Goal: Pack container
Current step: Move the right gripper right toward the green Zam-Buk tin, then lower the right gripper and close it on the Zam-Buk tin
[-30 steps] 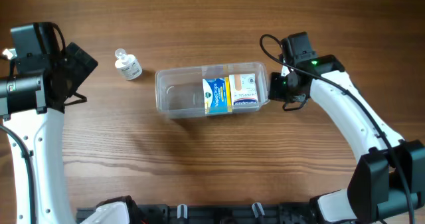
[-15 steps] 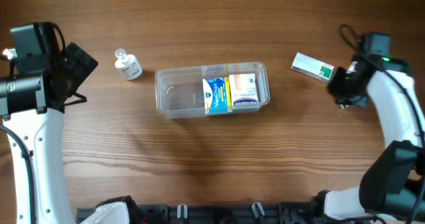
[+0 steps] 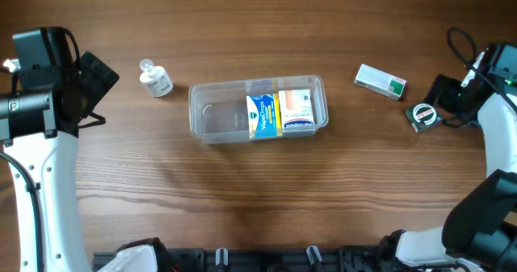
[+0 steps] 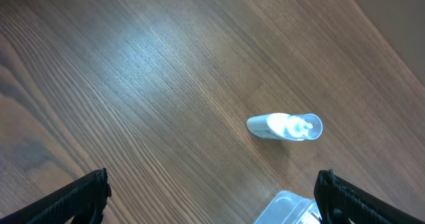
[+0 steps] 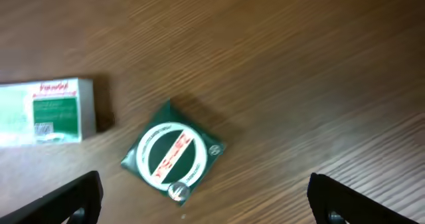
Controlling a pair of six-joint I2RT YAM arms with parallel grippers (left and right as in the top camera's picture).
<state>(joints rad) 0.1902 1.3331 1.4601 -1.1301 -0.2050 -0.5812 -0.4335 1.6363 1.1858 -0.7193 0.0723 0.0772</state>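
The container (image 3: pixel 258 109) is sitting near the middle of the wooden table (image 3: pixel 258 215), with its long side running left to right. It is already holding two cartons in its right half. A blue-and-yellow carton (image 3: pixel 262 115) is lying at about mid-length, and a white-and-orange carton (image 3: pixel 297 110) is lying against it, toward the container's right end. The container's left half is showing only bare plastic, so room is remaining for further items. Three items are resting outside the container. A small clear bottle (image 3: pixel 155 79) is resting just off the container's left end; it is standing upright. A green-and-white box (image 3: pixel 380 81) is lying to the right of the container, apart from it. A small green case with a round label (image 3: pixel 422 115) is lying farther right again, near that box but not touching it. The left gripper (image 4: pixel 212 194) is hovering beyond the bottle, on the side away from the container, with its fingers spread wide and nothing between them. The right gripper (image 5: pixel 206 197) is hanging above the green case, well to the right of the container, with its fingers likewise spread wide and carrying nothing. Judged from this layout, packing is partly complete: two items are sitting inside and three are waiting outside, assuming all three belong in the container.
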